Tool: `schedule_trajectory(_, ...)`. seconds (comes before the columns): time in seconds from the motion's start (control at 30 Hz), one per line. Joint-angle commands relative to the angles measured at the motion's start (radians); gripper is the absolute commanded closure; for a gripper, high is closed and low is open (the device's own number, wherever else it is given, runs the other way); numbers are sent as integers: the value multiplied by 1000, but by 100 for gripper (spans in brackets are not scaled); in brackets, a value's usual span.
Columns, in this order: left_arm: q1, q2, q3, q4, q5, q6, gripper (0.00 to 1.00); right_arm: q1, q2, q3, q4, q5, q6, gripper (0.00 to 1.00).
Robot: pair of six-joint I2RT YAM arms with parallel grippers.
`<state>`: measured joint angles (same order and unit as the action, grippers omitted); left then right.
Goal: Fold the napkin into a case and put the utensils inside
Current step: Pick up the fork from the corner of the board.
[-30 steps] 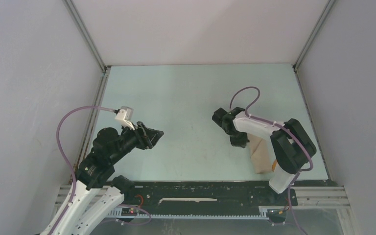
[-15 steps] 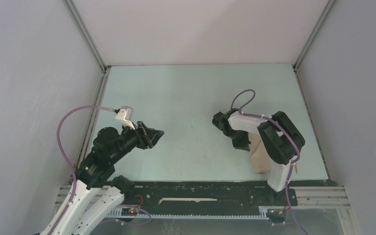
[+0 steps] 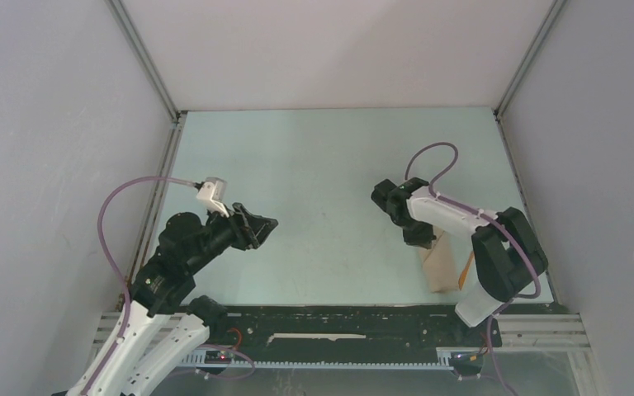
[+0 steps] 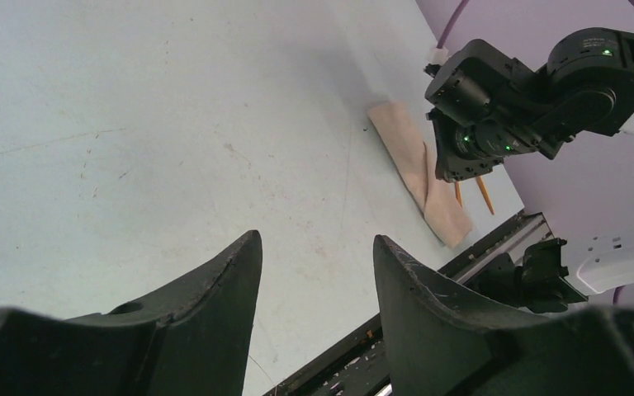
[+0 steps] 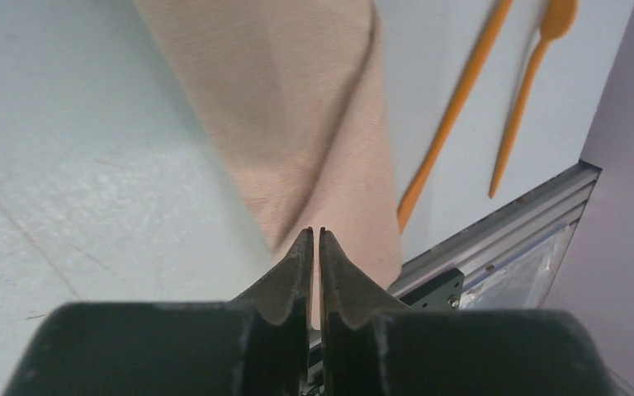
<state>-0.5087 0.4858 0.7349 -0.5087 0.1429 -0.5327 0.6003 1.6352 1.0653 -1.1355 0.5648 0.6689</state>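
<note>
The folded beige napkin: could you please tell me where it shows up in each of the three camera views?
Top external: the napkin lies at the lower right, just below the right gripper.
Left wrist: upper right, as a slanted strip.
Right wrist: top centre, running down toward the bottom centre.
Shared landmark: the orange utensils lying along its side, visible in all three.

Arms [image 3: 190,247]: black joint housings [image 3: 503,256], white link shells [image 3: 442,213], purple cables [image 3: 157,179]. Left gripper [image 4: 314,247]: black tapered fingers [image 4: 223,289]. Right wrist [image 4: 495,115]: green indicator lights [image 4: 462,138].
</note>
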Motion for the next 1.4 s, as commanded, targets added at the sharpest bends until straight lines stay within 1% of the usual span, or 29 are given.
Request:
schedule_trajectory(0.0, -5, 6, 7, 42, 21, 6, 41, -22, -86, -26, -31, 34, 51, 83)
schedule_trajectory(0.07, -5, 11, 12, 40, 23, 13, 41, -62, -188, -23, 15, -24, 22, 81)
schedule_trajectory(0.1, -5, 17, 17, 38, 31, 13, 41, -99, -250, -23, 60, -69, -20, 77)
schedule_trajectory(0.13, -5, 25, 22, 36, 44, 14, 41, -177, -305, -26, 101, -125, -56, 73)
schedule_trajectory(0.2, -5, 39, 23, 44, 72, 12, 40, -325, -404, -23, 159, -219, -137, 70)
schedule_trajectory(0.27, -5, 63, 32, 50, 96, 11, 40, -490, -465, -14, 195, -301, -211, 57)
schedule_trajectory(0.33, -5, 106, 58, 46, 127, 22, 40, -681, -490, -7, 211, -424, -290, 50)
schedule_trajectory(0.4, -6, 147, 85, 35, 162, 31, 39, -843, -473, 3, 188, -538, -364, 47)
schedule_trajectory(0.43, -9, 166, 96, 33, 181, 32, 39, -896, -458, 18, 166, -552, -370, 46)
schedule_trajectory(0.47, -12, 183, 105, 34, 198, 30, 39, -923, -459, 22, 163, -607, -373, 46)
schedule_trajectory(0.5, -13, 202, 112, 35, 217, 23, 39, -924, -468, 20, 188, -640, -374, 45)
schedule_trajectory(0.57, -13, 239, 118, 49, 253, 7, 38, -889, -472, 43, 213, -640, -350, 43)
schedule_trajectory(0.67, -12, 279, 125, 52, 270, 3, 36, -769, -466, 96, 243, -616, -340, 42)
schedule_trajectory(0.73, -13, 298, 130, 43, 266, -10, 35, -694, -465, 117, 261, -568, -342, 41)
schedule_trajectory(0.8, -13, 310, 136, 41, 256, -27, 34, -647, -465, 120, 285, -565, -339, 41)
schedule_trajectory(0.93, -13, 325, 144, 57, 191, -69, 33, -571, -451, 121, 329, -572, -351, 40)
schedule_trajectory(1.03, -13, 364, 162, 64, 157, -86, 33, -552, -441, 106, 349, -607, -333, 40)
schedule_trajectory(1.13, -13, 406, 184, 64, 160, -85, 33, -551, -454, 58, 396, -653, -295, 39)
schedule_trajectory(1.2, -13, 415, 201, 53, 160, -65, 33, -562, -458, 32, 418, -653, -290, 39)
schedule_trajectory(1.27, -12, 394, 202, 46, 154, -36, 32, -588, -451, 21, 416, -667, -295, 39)
schedule_trajectory(1.37, -13, 357, 190, 44, 169, 22, 32, -668, -441, 16, 389, -684, -297, 39)
